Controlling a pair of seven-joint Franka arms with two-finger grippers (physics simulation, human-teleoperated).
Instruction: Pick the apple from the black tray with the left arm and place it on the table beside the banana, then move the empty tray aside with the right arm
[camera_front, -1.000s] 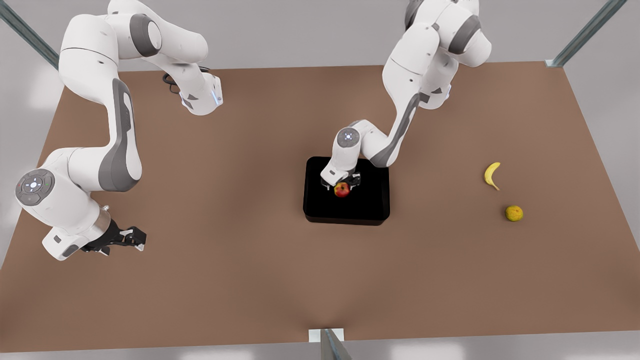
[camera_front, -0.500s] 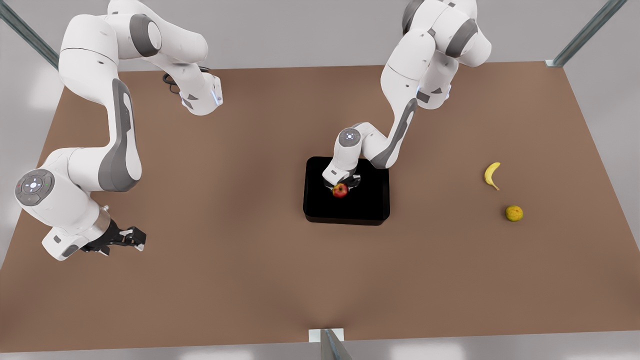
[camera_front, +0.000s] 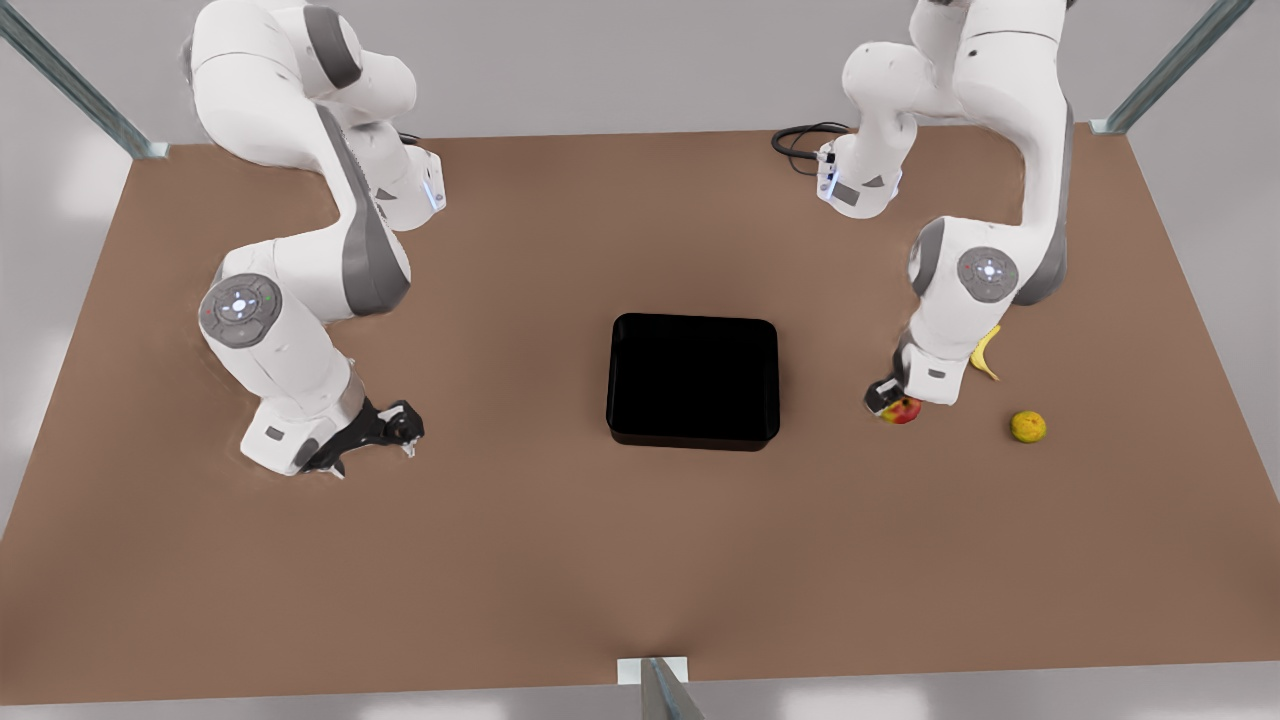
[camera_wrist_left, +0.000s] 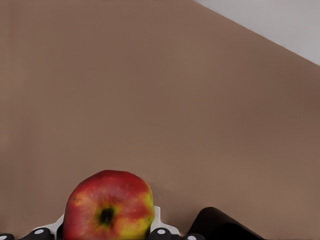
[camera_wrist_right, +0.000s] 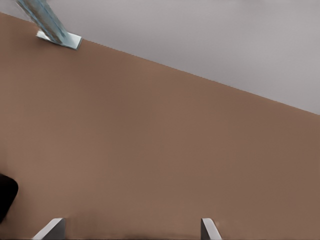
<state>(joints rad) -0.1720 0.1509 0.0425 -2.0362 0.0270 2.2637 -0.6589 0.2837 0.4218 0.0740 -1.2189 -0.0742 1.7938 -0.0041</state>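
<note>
The black tray lies empty at the middle of the table. My left gripper is at the front view's right, shut on the red and yellow-green apple, low over the table just in front of the banana. The arm's wrist covers part of the banana. In the left wrist view the apple sits between the fingers of the left gripper. My right gripper hangs open near the table, well off the tray on the front view's left. Its fingertips stand wide apart on the right gripper.
A round dull-yellow bumpy fruit rests on the table to the front view's right of the apple. A corner of the tray shows in the right wrist view. Metal frame posts stand at the table's corners.
The left arm lifted the apple out of the tray and carried it to the front view's right, next to the banana. The right arm swung closer to the tray.
</note>
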